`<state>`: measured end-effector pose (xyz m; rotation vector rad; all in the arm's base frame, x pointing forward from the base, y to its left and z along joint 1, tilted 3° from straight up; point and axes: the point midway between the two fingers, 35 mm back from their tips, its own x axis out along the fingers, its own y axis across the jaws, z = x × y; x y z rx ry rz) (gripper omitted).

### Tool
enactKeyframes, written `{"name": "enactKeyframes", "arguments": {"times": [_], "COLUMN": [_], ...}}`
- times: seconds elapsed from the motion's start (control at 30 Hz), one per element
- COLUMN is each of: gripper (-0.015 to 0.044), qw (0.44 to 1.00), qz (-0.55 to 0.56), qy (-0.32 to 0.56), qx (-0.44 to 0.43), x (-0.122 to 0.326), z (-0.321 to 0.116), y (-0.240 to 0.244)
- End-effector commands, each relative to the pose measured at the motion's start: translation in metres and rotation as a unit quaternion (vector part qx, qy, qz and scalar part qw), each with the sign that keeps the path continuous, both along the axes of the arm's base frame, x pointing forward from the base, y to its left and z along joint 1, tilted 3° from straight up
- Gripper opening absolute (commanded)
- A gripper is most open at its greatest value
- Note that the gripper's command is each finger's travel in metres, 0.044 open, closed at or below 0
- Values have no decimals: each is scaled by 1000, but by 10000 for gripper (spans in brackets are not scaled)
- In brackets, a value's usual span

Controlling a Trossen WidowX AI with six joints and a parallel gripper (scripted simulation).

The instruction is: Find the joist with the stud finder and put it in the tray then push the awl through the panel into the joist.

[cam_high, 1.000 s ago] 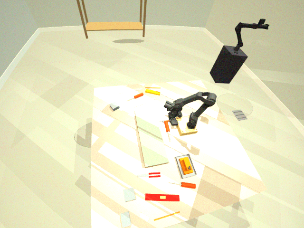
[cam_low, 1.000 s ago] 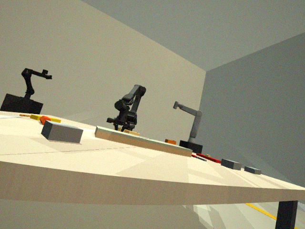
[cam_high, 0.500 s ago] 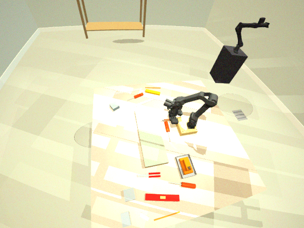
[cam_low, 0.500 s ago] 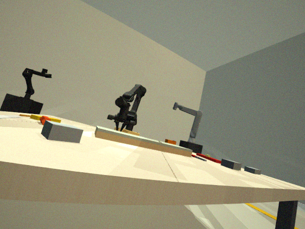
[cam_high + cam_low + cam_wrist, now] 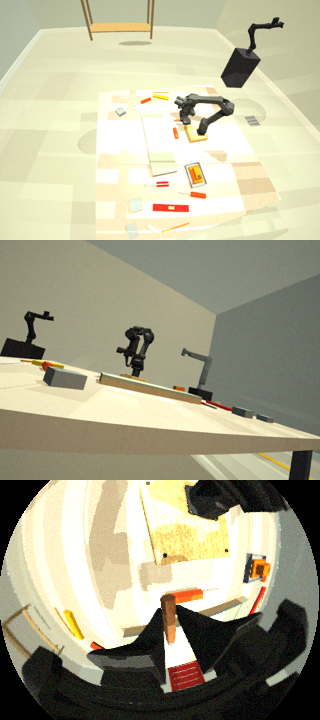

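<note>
My gripper (image 5: 185, 120) (image 5: 128, 365) (image 5: 168, 609) is shut on the awl's brown handle (image 5: 177, 120) (image 5: 170, 620), between the robot's base and the panel. In the wrist view the handle stands between the two black fingertips; the awl's tip cannot be made out there. The pale floor panel (image 5: 162, 157) (image 5: 149, 388) lies to the left of the gripper in the top view. The orange stud finder (image 5: 195, 173) (image 5: 178, 388) (image 5: 260, 569) sits in the grey-rimmed tray (image 5: 188, 176) (image 5: 248, 569). The joist is hidden, and I see no hole in the panel.
An orange-handled screwdriver (image 5: 175, 133) (image 5: 187, 596) lies between the panel and the wooden base board (image 5: 192, 136) (image 5: 190, 542). Another screwdriver (image 5: 198, 195), red-handled pliers (image 5: 162, 184) and a red level (image 5: 180, 208) lie beyond the tray. A yellow bar (image 5: 160, 96) and grey block (image 5: 120, 111) lie at the far end.
</note>
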<state>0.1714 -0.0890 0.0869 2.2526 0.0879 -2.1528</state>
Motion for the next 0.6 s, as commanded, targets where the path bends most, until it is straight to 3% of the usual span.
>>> {"name": "enactKeyframes", "arguments": {"times": [0.0, 0.17, 0.57], "gripper": [0, 0, 0], "qw": [1000, 1000, 966], "qz": [-3, 23, 210], "qy": [-1, -19, -143], "qx": [-3, -4, -41], "x": [-2, 2, 31], "z": [17, 16, 16], "y": [1, 0, -5]}}
